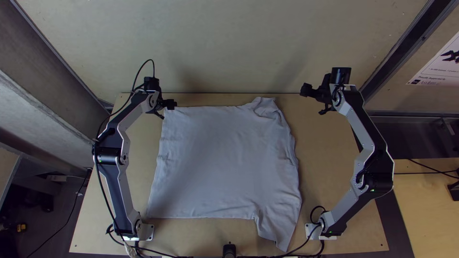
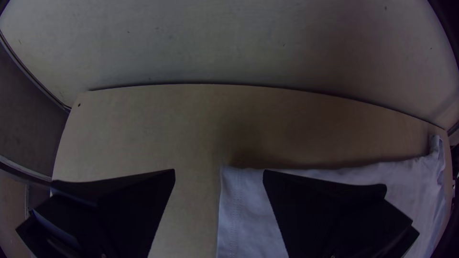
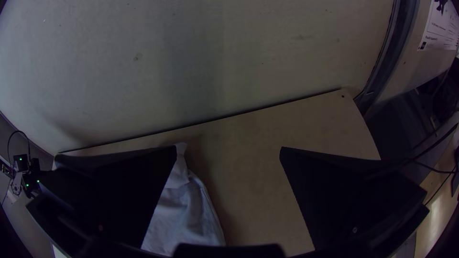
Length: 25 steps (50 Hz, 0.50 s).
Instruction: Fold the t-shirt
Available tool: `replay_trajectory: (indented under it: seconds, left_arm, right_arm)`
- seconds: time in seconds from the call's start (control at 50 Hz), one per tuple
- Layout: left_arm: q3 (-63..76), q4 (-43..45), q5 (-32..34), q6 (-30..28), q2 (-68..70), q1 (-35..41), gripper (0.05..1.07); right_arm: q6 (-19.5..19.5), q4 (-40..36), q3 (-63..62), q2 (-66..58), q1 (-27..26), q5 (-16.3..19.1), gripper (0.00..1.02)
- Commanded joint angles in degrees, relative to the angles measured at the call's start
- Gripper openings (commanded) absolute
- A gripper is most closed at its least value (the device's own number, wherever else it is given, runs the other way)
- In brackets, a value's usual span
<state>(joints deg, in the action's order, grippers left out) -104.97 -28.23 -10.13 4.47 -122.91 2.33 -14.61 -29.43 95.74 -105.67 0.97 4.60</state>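
Observation:
A whitish t-shirt (image 1: 224, 162) lies spread on the table, rumpled along its right side, with its far right corner bunched and a flap reaching toward the near edge. My left gripper (image 1: 167, 110) is at the shirt's far left corner, above it. In the left wrist view, the left gripper (image 2: 219, 172) is open, with a stitched corner of the shirt (image 2: 239, 205) below its fingers. My right gripper (image 1: 313, 101) stands right of the bunched corner. In the right wrist view, the right gripper (image 3: 228, 149) is open, one finger over part of the shirt (image 3: 181, 215).
Bare wooden table (image 1: 330, 157) lies between the shirt and the right arm, and a strip runs along the far edge before a pale wall (image 1: 229, 48). Cables (image 1: 162, 253) run along the near edge around a black post (image 1: 229, 250).

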Motion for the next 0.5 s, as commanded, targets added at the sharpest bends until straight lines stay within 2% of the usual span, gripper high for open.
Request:
replay_trajectory:
  seconds: [0.0,0.38,0.42,0.44,0.48]
  left_arm:
    - [-1.6,-1.0,-0.5,-0.1,-2.1,0.1,0.92]
    - [-1.4,-1.9,-4.8,-0.1,-5.7,0.7,0.92]
    - [-0.9,-1.7,-4.8,-0.1,-5.7,0.8,0.85]
    - [-0.8,-1.5,-4.8,-0.2,-5.7,0.9,0.79]
    - [-0.8,-1.5,-4.8,-0.6,-5.6,1.2,0.58]
  right_arm:
    - [-1.1,-0.2,1.6,-1.8,-0.4,0.5,0.99]
    - [-1.3,-0.6,4.2,-3.3,-0.2,0.5,0.99]
    - [-1.3,-1.6,5.1,-4.0,-0.1,0.5,0.99]
    - [-1.3,-2.2,5.6,-4.5,0.0,0.5,0.99]
    - [-1.3,-3.5,6.8,-5.6,0.2,0.5,0.99]
